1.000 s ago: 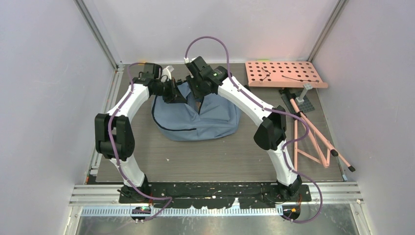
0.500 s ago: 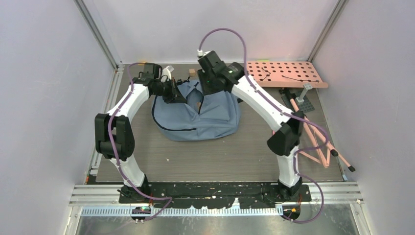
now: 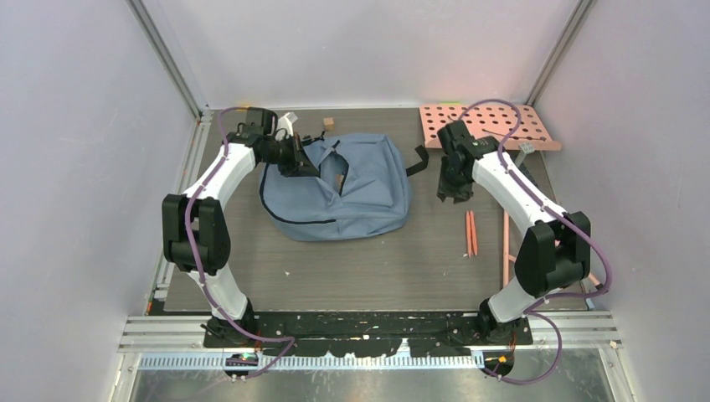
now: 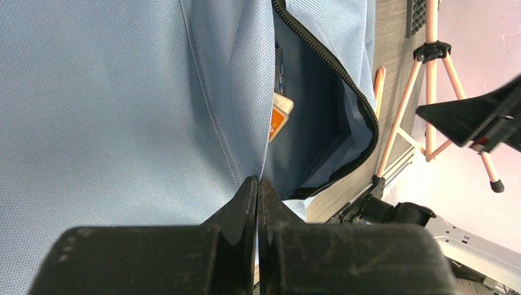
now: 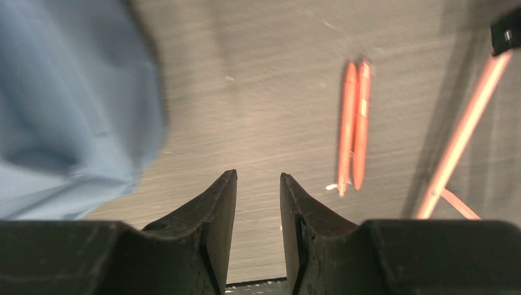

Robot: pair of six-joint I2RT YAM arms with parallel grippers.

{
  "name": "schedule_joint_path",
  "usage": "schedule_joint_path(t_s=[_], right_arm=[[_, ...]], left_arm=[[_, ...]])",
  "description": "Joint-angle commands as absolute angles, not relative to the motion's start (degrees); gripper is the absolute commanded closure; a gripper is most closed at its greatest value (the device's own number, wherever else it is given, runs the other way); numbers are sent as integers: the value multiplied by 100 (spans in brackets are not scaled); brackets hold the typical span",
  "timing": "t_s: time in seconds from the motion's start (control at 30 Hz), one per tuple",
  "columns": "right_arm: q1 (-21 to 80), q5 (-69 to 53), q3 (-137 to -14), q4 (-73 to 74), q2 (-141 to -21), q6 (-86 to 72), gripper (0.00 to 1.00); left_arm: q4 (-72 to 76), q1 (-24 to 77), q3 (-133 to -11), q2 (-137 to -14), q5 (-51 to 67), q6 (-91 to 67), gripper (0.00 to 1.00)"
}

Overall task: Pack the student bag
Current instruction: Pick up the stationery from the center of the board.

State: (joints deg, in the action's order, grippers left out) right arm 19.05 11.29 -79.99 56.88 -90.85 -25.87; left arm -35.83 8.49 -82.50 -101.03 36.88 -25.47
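Note:
The grey-blue student bag lies at the back middle of the table with its zip open. An orange-and-white item shows inside the opening. My left gripper is shut on the fabric at the bag's opening edge, at the bag's upper left corner. To the right of the bag, my right gripper hangs open over bare table, nothing between its fingers. Two orange pens lie side by side just ahead and right of it.
A pink pegboard stands at the back right. A pink folding stand lies along the right side, partly behind the right arm. A black strap trails from the bag's right side. A small wooden block sits behind the bag.
My right arm has swung from above the bag's opening to the right, now over the table near the pens. The left gripper has kept its hold and place.

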Motion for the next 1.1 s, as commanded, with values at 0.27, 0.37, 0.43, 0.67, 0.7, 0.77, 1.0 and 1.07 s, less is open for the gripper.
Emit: schedule_joint_path(t_s=[0.27, 0.37, 0.43, 0.67, 0.7, 0.77, 1.0, 1.07], right_arm=[[906, 1006, -6388, 5447, -8932, -2547, 65], [846, 910, -6214, 5326, -9019, -2548, 65], [801, 921, -6147, 5300, -9112, -2567, 65], [671, 932, -6051, 5108, -9409, -2451, 66], [658, 936, -6065, 5083, -9489, -2415, 66], [616, 929, -6083, 5041, -9575, -2371, 66], [537, 940, -6168, 4981, -9811, -2276, 65], [515, 962, -6177, 4983, -9842, -2276, 64]], left_arm=[[-3621, 743, -8503, -9932, 3721, -2505, 100], [-3628, 732, -8491, -9932, 3733, -2505, 100], [-3624, 730, -8482, -9918, 3736, -2505, 100], [-3625, 730, -8402, -9879, 3735, -2504, 100], [-3629, 729, -8409, -9880, 3735, -2505, 100], [-3635, 729, -8427, -9875, 3736, -2500, 100], [-3660, 730, -8446, -9871, 3717, -2496, 100], [-3665, 731, -8455, -9872, 3709, -2496, 100]])
